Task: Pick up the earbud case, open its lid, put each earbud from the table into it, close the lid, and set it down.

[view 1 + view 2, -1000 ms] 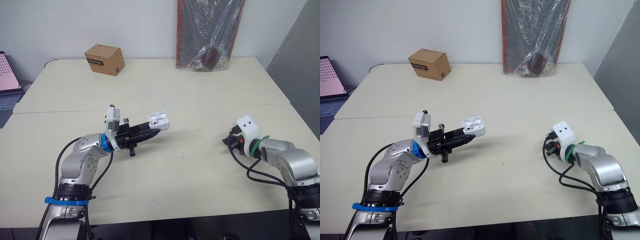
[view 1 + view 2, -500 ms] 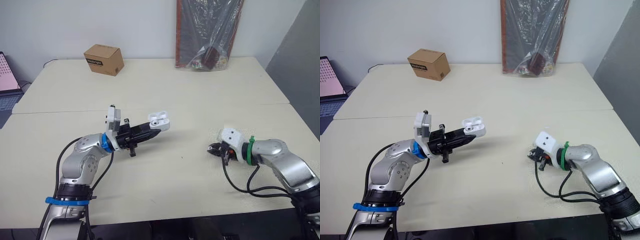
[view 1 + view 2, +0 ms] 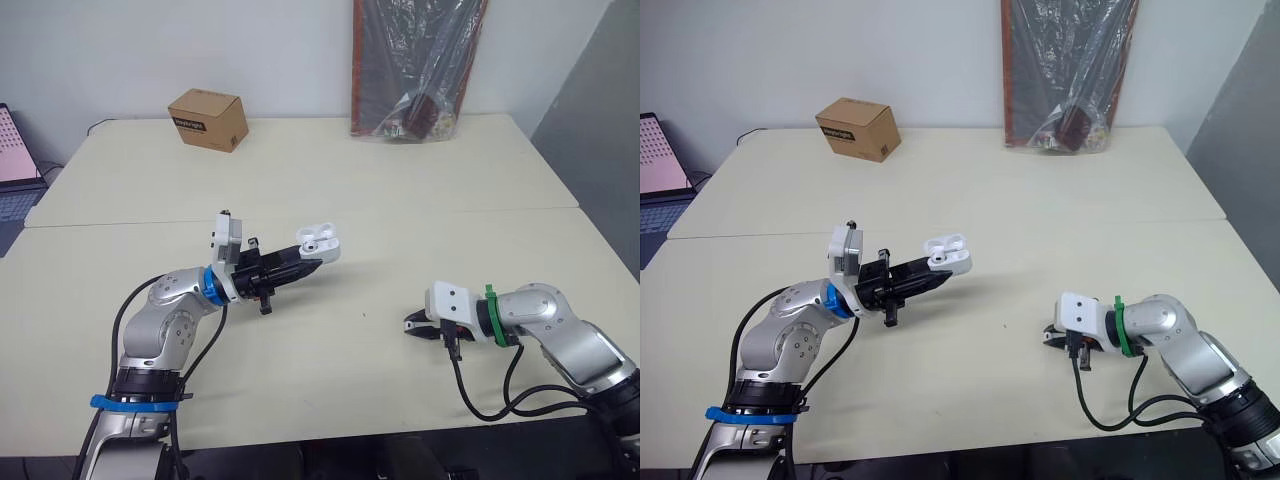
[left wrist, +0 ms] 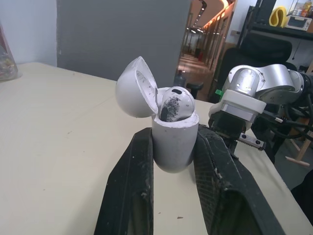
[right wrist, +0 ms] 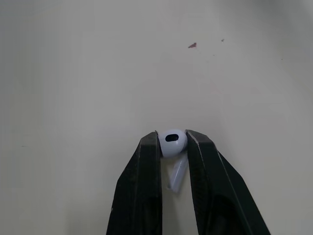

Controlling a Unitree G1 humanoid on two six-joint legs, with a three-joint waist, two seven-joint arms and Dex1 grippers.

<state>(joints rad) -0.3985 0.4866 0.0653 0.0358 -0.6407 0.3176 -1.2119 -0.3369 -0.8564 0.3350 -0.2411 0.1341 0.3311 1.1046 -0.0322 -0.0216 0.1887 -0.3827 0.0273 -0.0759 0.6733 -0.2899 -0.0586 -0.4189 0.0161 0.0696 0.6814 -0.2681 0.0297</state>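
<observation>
My left gripper point(image 3: 312, 258) holds the white earbud case point(image 3: 317, 241) above the table, left of centre, shut on its lower half point(image 4: 173, 142). The case lid point(image 4: 136, 88) stands open and one earbud point(image 4: 173, 102) sits inside. My right gripper point(image 3: 412, 324) is low over the table at the right front, shut on the second white earbud point(image 5: 172, 142), whose stem point(image 5: 177, 172) hangs between the fingers point(image 5: 145, 186). The two grippers are well apart.
A brown cardboard box point(image 3: 208, 118) stands at the back left of the table. A dark plastic-wrapped package point(image 3: 418, 65) leans on the wall at the back. A laptop point(image 3: 14, 150) lies at the far left edge. A seam point(image 3: 300, 218) crosses the tabletop.
My right gripper has swung leftward toward the table's middle, carrying the earbud. The left gripper with the open case has stayed put.
</observation>
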